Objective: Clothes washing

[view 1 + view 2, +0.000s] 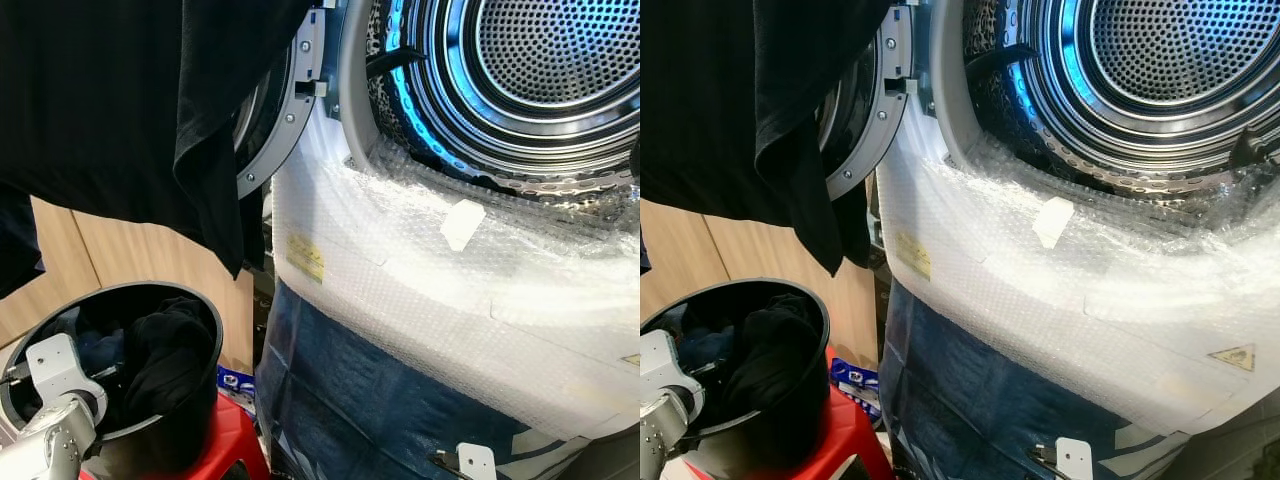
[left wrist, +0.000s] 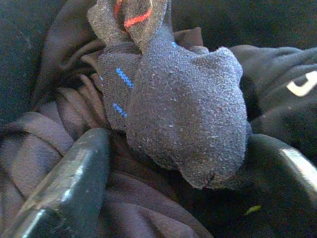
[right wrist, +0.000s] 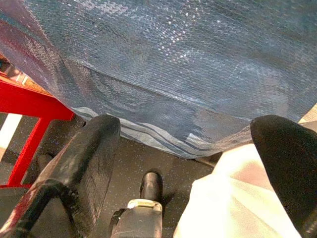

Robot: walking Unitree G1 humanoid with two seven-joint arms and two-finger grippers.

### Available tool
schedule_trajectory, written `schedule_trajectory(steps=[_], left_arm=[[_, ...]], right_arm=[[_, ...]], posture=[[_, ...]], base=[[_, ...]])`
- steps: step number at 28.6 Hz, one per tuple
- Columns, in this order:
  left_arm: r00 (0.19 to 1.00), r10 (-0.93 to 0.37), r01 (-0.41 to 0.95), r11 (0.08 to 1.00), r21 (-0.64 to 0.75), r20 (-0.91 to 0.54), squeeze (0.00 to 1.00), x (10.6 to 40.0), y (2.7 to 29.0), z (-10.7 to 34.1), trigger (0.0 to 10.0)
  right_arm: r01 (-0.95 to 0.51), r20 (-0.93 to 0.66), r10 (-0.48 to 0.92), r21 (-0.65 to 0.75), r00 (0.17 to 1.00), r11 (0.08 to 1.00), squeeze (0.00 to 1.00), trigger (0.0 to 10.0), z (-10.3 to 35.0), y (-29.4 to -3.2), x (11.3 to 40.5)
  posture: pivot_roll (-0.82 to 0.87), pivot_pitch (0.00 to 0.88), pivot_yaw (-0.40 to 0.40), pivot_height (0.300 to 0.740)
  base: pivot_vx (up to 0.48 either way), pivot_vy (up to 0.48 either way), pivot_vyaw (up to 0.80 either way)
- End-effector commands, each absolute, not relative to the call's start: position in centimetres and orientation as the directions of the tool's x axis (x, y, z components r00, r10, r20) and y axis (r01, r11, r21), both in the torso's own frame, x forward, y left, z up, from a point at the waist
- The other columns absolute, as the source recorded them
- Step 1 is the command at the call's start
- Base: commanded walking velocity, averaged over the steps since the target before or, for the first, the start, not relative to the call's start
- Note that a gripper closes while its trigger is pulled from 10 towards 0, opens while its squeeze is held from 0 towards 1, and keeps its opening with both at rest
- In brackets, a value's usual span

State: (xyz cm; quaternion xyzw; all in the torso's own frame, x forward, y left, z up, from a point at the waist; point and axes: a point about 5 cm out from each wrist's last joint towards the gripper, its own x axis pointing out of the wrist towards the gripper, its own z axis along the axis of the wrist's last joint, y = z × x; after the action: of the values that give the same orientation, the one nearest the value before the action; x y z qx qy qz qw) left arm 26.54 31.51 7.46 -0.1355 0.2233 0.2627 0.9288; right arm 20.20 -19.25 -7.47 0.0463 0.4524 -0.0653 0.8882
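A black bucket [image 1: 192,438] at lower left holds dark clothes [image 1: 165,360]. My left arm [image 1: 52,398] reaches into it. In the left wrist view, the left gripper [image 2: 178,148] is open, its fingers [image 2: 74,173] on either side of a dark blue sock [image 2: 183,109] with blue dashes that lies on dark garments. A large black garment [image 1: 120,100] hangs at upper left in front of the washer door [image 1: 288,115]. The washer's steel drum [image 1: 540,60] stands open. My right gripper [image 3: 190,129] hangs open low by the machine's base, holding nothing.
The washer front is wrapped in bubble wrap [image 1: 420,290] over a blue cover [image 1: 350,400]. The bucket sits on a red stool [image 1: 235,440], whose frame [image 3: 29,104] shows near the right gripper. Wooden panelling [image 1: 130,260] lies behind the bucket. Dark floor [image 3: 163,163] below.
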Motion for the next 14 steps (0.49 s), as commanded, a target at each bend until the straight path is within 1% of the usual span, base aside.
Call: schedule_trajectory(steps=[1, 12, 14], left_arm=[[0.735, 0.468, -0.585, 0.803, -0.111, -0.492, 0.00, 26.25, 32.01, 7.30, 0.0], [0.747, 0.464, -0.579, 0.806, -0.122, -0.477, 0.00, 26.82, 31.37, 7.58, 0.0], [0.747, 0.466, -0.574, 0.812, -0.105, -0.474, 0.00, 26.77, 31.37, 7.52, 0.0]], right_arm=[[0.168, -0.812, -0.083, 0.018, 0.578, 0.986, 0.00, 10.0, -7.41, -19.51, 20.27], [0.171, -0.810, -0.103, -0.003, 0.577, 0.985, 0.00, 10.0, -7.34, -19.76, 20.33], [0.170, -0.810, -0.102, -0.003, 0.578, 0.985, 0.00, 10.0, -7.33, -19.73, 20.38]], posture=[[0.06, 0.000, -0.110, 0.740], [0.06, 0.000, -0.116, 0.740], [0.06, 0.000, -0.117, 0.740]], base=[[0.000, 0.000, 0.00], [0.000, 0.000, 0.00], [0.000, 0.000, 0.00]])
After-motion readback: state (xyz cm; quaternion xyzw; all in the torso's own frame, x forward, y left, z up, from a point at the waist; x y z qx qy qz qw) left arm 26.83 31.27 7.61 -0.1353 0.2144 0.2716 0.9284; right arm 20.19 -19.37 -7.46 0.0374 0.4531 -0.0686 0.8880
